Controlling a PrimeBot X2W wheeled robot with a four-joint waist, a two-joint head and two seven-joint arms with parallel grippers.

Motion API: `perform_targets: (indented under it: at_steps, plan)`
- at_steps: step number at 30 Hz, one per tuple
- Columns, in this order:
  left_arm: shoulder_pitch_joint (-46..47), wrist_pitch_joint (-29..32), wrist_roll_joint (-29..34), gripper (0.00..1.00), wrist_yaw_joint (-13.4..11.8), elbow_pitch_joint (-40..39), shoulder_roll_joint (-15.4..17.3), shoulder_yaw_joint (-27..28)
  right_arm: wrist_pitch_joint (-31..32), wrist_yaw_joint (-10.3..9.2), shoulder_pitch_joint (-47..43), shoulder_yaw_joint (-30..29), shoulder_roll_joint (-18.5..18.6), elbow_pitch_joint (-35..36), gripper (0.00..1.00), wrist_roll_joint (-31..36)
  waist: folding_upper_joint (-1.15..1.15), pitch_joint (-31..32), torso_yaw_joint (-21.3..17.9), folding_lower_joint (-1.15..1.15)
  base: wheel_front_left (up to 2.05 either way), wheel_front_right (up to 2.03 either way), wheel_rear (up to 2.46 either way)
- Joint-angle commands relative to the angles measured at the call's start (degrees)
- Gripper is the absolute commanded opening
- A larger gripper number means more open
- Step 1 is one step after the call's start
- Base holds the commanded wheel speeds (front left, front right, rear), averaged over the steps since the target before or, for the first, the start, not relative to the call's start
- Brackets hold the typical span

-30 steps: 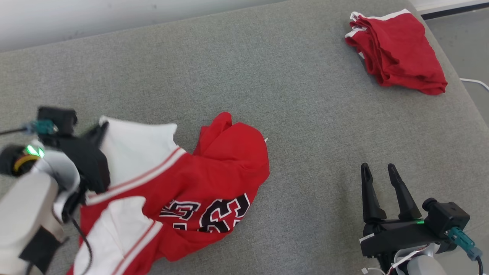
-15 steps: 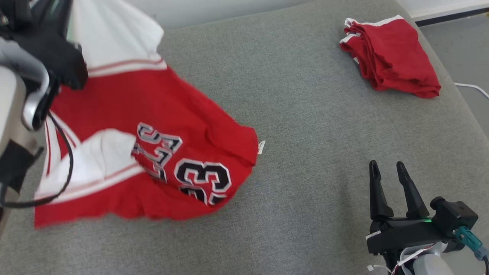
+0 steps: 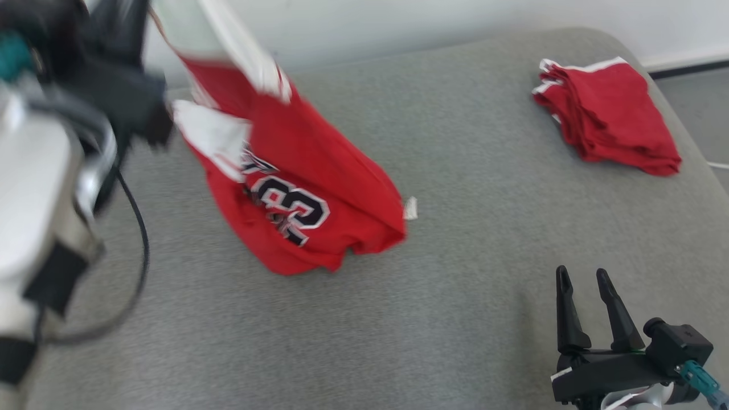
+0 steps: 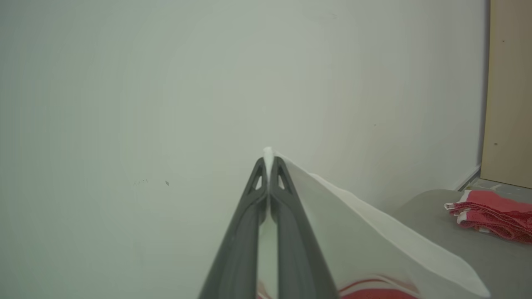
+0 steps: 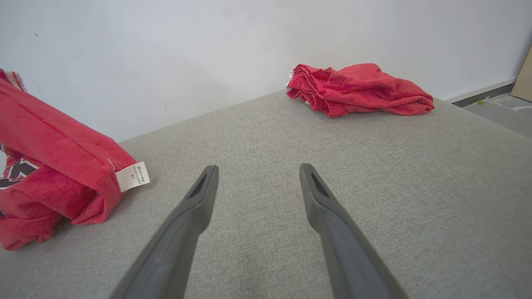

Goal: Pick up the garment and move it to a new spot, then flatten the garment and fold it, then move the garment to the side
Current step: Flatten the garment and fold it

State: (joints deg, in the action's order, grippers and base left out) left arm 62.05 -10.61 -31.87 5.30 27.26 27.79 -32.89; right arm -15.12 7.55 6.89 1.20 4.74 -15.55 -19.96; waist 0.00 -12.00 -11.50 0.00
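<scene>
The garment point(image 3: 296, 171) is a red jersey with white trim and black-and-white numbers. It hangs from its white edge, high at the upper left of the head view, with its lower end still resting on the grey cushion point(image 3: 455, 285). My left gripper point(image 4: 268, 160) is shut on that white edge point(image 4: 332, 216), raised in front of the pale wall. My right gripper point(image 3: 584, 282) stands open low at the right, nothing between its fingers point(image 5: 199, 195), and apart from the garment point(image 5: 54, 166) on its left.
A second red cloth point(image 3: 609, 117) with white trim lies bunched at the cushion's far right corner point(image 5: 357, 89). A pale wall point(image 3: 398, 23) runs behind the cushion. Floor and a white cable point(image 3: 719, 165) show past the right edge.
My left gripper has lifted the garment up off the cushion, so it now hangs stretched and only its lower end rests. The head camera has also shifted. The right gripper stays open.
</scene>
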Motion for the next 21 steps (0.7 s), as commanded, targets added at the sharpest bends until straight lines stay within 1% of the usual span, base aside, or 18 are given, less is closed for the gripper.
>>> perform_targets:
  at_steps: [1,5,7,10,11,13,15,17,21]
  plan:
    - [-4.0,-0.5,-0.8,0.00,-0.9,-1.6,1.0,0.2,0.0,-0.15,-0.7,-0.3,0.2,0.1,1.00,0.6,0.00,2.1,2.7,0.00,0.00,0.00,0.00]
    - [-16.7,-1.7,-2.3,0.00,-4.7,-7.9,2.6,0.4,0.0,-0.15,-1.6,-0.7,0.6,0.4,1.00,0.8,0.00,2.9,5.2,0.00,0.00,0.00,0.00]
    - [-23.3,-2.4,-2.9,0.00,-7.1,-11.4,3.7,0.8,0.0,-0.15,-1.9,-0.7,1.0,0.5,1.00,0.9,0.00,3.1,6.5,0.00,0.00,0.00,0.00]
    - [-33.0,-3.2,-4.5,0.00,-10.7,-16.3,3.8,1.2,0.0,-0.15,-2.5,-1.1,1.4,0.4,1.00,0.9,0.00,3.4,8.3,0.00,0.00,0.00,0.00]
    - [-33.0,-3.2,-4.5,0.00,-10.7,-16.3,3.8,1.2,0.0,-0.15,-2.5,-1.1,1.4,0.4,1.00,0.9,0.00,3.4,8.3,0.00,0.00,0.00,0.00]
    - [-38.7,-3.6,-5.5,0.00,-12.7,-19.3,3.2,1.3,0.0,-0.15,-2.5,-1.3,1.7,0.4,1.00,0.9,0.00,3.5,9.5,0.00,0.00,0.00,0.00]
    - [-43.6,-4.1,-5.7,0.00,-13.9,-21.4,2.5,1.2,0.0,-0.15,-2.7,-1.4,1.9,0.4,1.00,0.9,0.00,3.6,10.7,0.00,0.00,0.00,0.00]
    - [-47.6,-4.3,-6.2,0.00,-14.8,-22.0,1.7,1.3,0.0,-0.15,-3.1,-1.1,2.0,0.4,1.00,1.1,0.00,3.8,11.7,0.00,0.00,0.00,0.00]
    - [-53.9,-4.6,-6.4,0.00,-16.4,-22.2,-1.2,2.1,0.0,-0.15,-3.2,-1.1,2.1,0.4,1.00,1.1,0.00,4.0,13.1,0.00,0.00,0.00,0.00]
